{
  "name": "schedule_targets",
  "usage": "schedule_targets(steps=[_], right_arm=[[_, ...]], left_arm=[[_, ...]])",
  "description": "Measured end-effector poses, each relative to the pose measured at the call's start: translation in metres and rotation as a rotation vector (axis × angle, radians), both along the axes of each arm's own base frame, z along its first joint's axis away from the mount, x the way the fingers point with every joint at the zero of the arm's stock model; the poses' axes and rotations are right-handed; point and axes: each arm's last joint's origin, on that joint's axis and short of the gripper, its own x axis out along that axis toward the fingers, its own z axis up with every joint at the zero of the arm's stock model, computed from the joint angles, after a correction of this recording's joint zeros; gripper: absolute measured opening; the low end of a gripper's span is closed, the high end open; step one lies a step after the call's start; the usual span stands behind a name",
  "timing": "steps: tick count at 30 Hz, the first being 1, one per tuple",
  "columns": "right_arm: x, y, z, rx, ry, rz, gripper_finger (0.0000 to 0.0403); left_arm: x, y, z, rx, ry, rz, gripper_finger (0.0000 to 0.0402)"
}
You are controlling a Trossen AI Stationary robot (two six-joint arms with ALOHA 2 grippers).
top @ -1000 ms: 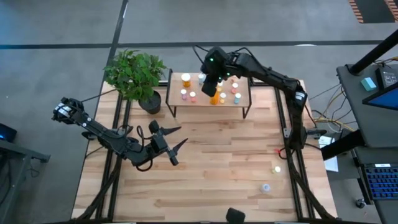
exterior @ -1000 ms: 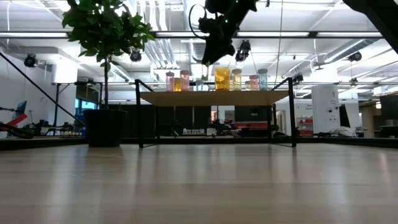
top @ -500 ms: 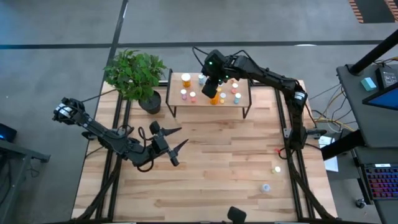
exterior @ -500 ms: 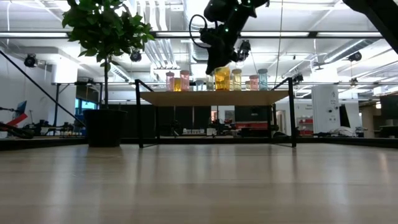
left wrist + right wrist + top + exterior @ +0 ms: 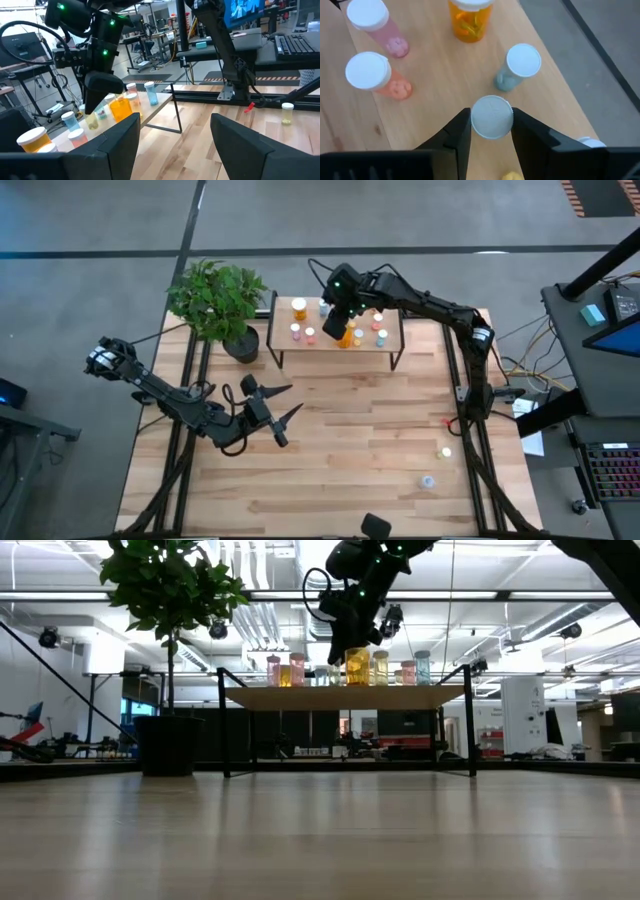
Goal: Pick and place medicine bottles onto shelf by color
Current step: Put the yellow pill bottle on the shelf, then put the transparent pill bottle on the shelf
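The shelf (image 5: 388, 350) stands at the table's far middle and carries several medicine bottles: pink (image 5: 370, 72), orange (image 5: 470, 15), blue (image 5: 520, 62) and a larger orange one (image 5: 347, 333). My right gripper (image 5: 338, 302) hangs over the shelf's middle, slanting down, shut on a white-capped bottle (image 5: 491, 116) whose body the cap hides. My left gripper (image 5: 275, 412) waits open and level above the table's left middle. Two more bottles stand on the table at the near right, yellow (image 5: 446, 451) and blue (image 5: 428, 481). My right gripper pinches the bottle by the sides of its white cap (image 5: 476, 122), one finger (image 5: 457, 135) on each side. The fingers come from above, slanting down. The bottle hangs upright beside the blue one; I cannot tell whether its bottom touches the shelf top.
A potted plant (image 5: 218, 300) stands left of the shelf at the table's far left. Black frame rails (image 5: 455, 380) run along the table's sides. Bare wood lies between the shelf and the near edge.
My right gripper has come down toward the shelf top with the bottle still in its fingers, ending among the standing bottles.
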Motion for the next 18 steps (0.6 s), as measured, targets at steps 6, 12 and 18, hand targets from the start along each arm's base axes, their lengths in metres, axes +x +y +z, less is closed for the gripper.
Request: schedule_targets(steps=[6,12,18], right_arm=[[0.001,0.001,-0.004,0.010,0.005,-0.006,0.0145],[0.001,0.001,-0.007,0.013,0.011,-0.008,0.0173],[-0.001,0.001,0.005,-0.006,-0.014,-0.012,0.0182]], left_arm=[[0.000,0.000,0.000,0.000,0.000,0.000,0.0226],[0.000,0.000,0.000,0.000,0.000,0.000,0.0226],[0.000,0.000,0.000,0.000,0.000,0.000,0.0226]])
